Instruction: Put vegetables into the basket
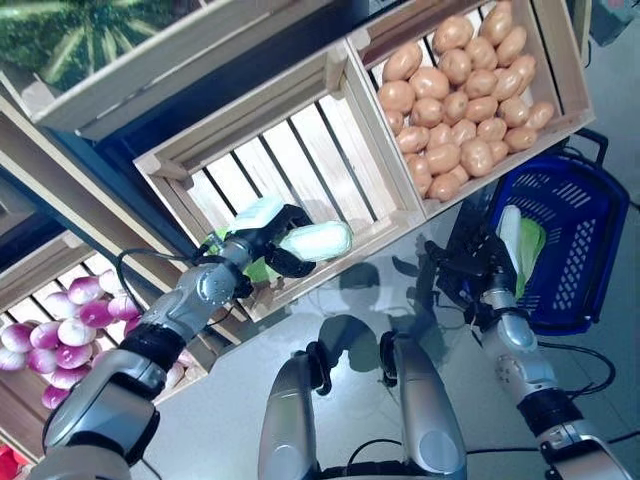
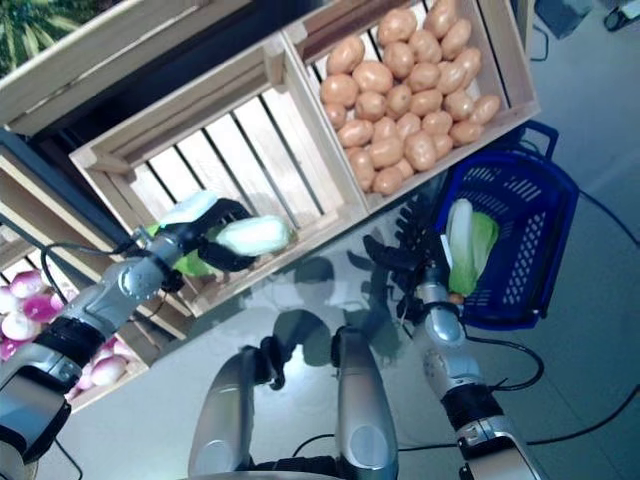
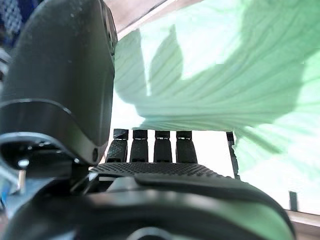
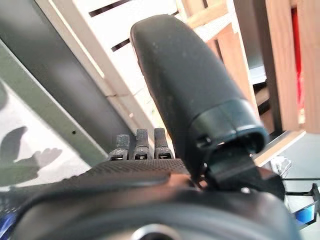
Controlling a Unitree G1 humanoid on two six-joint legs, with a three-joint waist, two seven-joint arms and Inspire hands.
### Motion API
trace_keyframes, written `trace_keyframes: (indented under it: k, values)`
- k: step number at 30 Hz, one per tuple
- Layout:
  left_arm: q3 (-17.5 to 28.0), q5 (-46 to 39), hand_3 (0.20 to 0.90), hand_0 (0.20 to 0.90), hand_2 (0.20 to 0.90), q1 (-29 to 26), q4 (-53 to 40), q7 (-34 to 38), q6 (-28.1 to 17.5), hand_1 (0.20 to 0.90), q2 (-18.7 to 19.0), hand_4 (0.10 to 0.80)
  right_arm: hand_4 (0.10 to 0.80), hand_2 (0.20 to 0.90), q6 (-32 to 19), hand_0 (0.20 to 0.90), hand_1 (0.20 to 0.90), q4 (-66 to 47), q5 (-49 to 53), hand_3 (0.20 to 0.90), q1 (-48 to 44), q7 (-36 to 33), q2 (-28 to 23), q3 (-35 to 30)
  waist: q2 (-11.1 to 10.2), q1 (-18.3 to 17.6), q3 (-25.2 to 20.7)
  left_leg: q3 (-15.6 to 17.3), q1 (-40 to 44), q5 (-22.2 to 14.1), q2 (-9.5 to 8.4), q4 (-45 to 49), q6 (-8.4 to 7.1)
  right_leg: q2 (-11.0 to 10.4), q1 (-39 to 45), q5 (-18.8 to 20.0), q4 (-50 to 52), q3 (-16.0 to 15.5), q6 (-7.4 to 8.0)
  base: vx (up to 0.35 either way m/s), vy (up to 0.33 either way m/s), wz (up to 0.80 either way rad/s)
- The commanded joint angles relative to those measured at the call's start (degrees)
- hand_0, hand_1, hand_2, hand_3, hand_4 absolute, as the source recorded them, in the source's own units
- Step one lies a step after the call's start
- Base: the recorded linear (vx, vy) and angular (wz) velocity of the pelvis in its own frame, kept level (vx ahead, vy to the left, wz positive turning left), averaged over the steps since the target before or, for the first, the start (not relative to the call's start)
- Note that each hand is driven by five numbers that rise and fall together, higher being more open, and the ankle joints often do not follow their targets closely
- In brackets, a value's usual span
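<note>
From the left eye view, the robot's left hand was clamped on a pale green leafy cabbage, holding it just inside the near rail of an empty slatted wooden crate. At two o'clock from that crate stood a second wooden crate heaped with brown potatoes. The blue plastic shopping basket sat on the floor at three o'clock, already holding another pale cabbage with green leaves. The right hand hovered beside the basket's near wall, fingers spread and empty. Purple and white onions filled a lower crate at eight o'clock.

The right eye view showed the same arrangement: the held cabbage well apart from the basket, with the right hand between them.

In the left wrist view, veined green leaf filled nearly everything past the dark fingers, which were curled up against it.

In the right wrist view, the thumb stood straight and the fingers extended, gripping nothing, with pale crate slats beyond.

The cabbage looked light for its bulk but soft and loose-leafed. Outer leaves would likely crush or tear under a hard pinch, and its smooth skin could slip. A grip round the firm middle, as here, appeared the safest hold for the carry across to the basket.
</note>
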Motion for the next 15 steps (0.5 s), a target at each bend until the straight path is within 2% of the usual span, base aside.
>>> trace_keyframes:
  k: [1, 7, 10, 11, 15]
  values:
    - [5.9, -8.3, 0.3, 0.3, 0.3, 2.7, -6.3, 3.1, -6.4, 0.3, 0.0, 0.4, 0.8, 0.9, -6.9, 0.9, 0.9, -4.6, -3.5, 0.9, 2.5, 1.6, 3.0, -3.1, -1.8, 2.0, -10.0, 1.0, 6.5, 1.9, -3.64, -8.9, 2.32, -1.7, 8.6, 6.2, -12.6, -1.8, 0.76, 0.143, 0.046, -0.07]
    - [10.4, -17.1, 0.3, 0.3, 0.3, 7.7, -10.1, -0.4, -6.1, 0.3, -4.9, 0.4, 0.8, 0.9, -5.3, 0.9, 0.9, -6.4, -4.5, 0.9, 6.6, 7.2, 4.9, -2.2, -1.3, 2.0, -15.4, 1.0, 17.9, 5.2, -4.88, -21.5, 2.68, -0.3, 20.5, 9.4, -26.4, -2.2, 1.4, 0.144, 0.034, -0.04]
    - [11.6, -19.9, 0.3, 0.3, 0.3, 8.2, -10.6, -0.6, -5.6, 0.3, -6.4, 0.4, 0.8, 0.9, -3.0, 0.9, 0.9, -7.5, -4.1, 0.9, 6.9, 10.9, 5.1, -1.5, -1.1, 2.0, -17.9, 1.0, 23.2, 7.4, -5.56, -28.6, 2.53, 0.6, 26.0, 11.3, -33.6, -2.3, 1.66, 0.124, 0.023, 0.02]
    - [12.5, -21.8, 0.3, 0.3, 0.3, 8.1, -10.6, 0.3, -5.8, 0.3, -7.3, 0.4, 0.8, 0.9, -1.6, 0.9, 0.9, -7.7, -3.3, 0.9, 6.8, 14.4, 5.0, -1.0, -1.1, 1.9, -19.2, 0.9, 25.4, 8.4, -5.85, -32.0, 2.5, 1.0, 28.1, 12.6, -36.9, -2.1, 1.83, 0.066, 0.02, -0.03]
    - [14.8, -26.6, 0.3, 0.3, 0.3, 7.8, -10.7, 0.5, -5.8, 0.3, -8.9, 0.4, 0.8, 0.9, 1.3, 0.9, 0.9, -8.5, -1.5, 0.9, 7.1, 21.3, 5.0, -0.1, -1.2, 1.8, -21.2, 0.8, 28.7, 9.8, -6.09, -36.9, 2.51, 1.5, 31.1, 14.5, -41.4, -2.1, 1.98, 0.039, 0.009, 0.0]
